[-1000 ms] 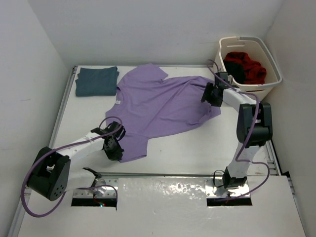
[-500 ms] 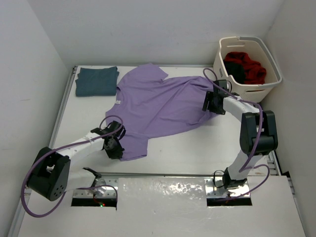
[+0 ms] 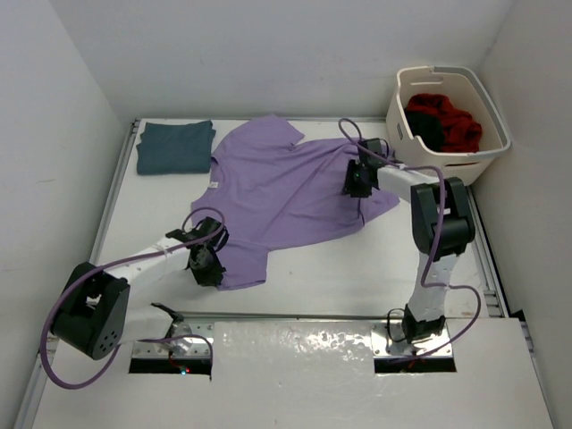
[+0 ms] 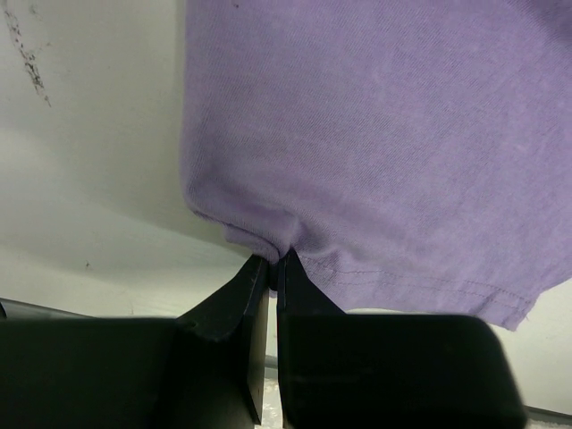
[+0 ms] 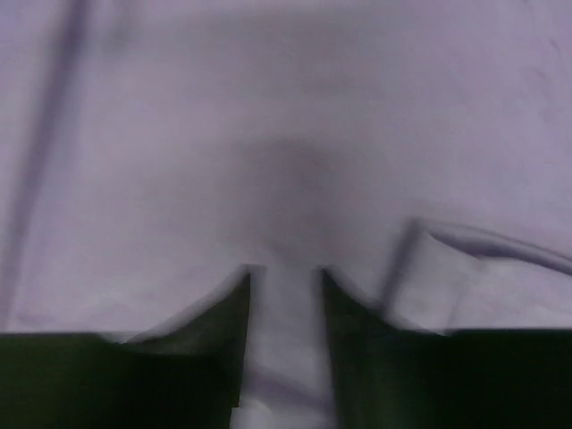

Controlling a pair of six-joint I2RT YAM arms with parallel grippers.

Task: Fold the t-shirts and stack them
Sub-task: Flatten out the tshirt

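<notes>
Lavender t-shirt (image 3: 286, 192) lay spread but creased across the middle of the white table (image 3: 340, 268). Judged light, limp and not slippery: it would drape and drag rather than keep a shape, so you should take it at hems or sleeve edges, two points at once, and carry it low. Your left gripper (image 4: 275, 261) was closed tight on the near hem, a small pucker of cloth pinched between its tips. Your right gripper (image 5: 284, 277) sat on the shirt's far right side, near the laundry basket (image 3: 465, 165). A strip of lavender showed between its fingers, which stood a little apart, but that wrist view was blurred and you could not tell whether the cloth was clamped. Teal t-shirt (image 3: 175, 147) lay folded at the far left corner. Red t-shirt (image 3: 451, 125) and black t-shirt (image 3: 424, 128) were bunched in the basket, mostly hidden by its walls.
</notes>
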